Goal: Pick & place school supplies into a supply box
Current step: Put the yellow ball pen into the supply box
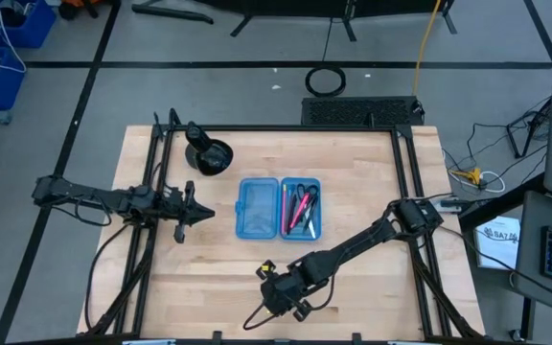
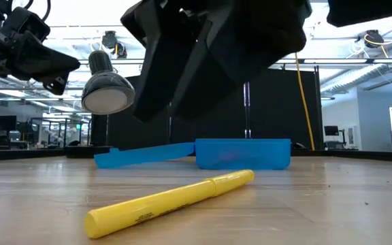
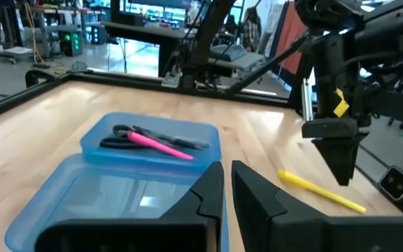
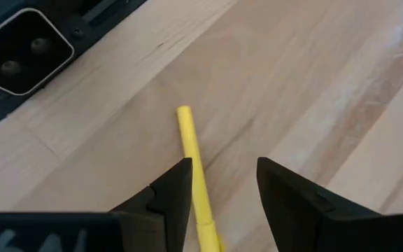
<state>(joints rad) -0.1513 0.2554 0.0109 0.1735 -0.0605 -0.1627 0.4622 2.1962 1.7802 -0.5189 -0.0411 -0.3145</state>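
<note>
You had even overhead light on the surface, w/ soft, faint shadows in the high view. In the low view, ceiling fixtures glared bright behind; the near arm was a dark, blurred silhouette, but the yellow marker was sharp. Right wrist view: fingers soft, out of focus. Left wrist background was blown out bluish.

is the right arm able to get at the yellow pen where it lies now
Probably yes. The right gripper hangs open just above the yellow pen, which lies alone on bare table, apart from the supply box; nothing stands between them.
</note>
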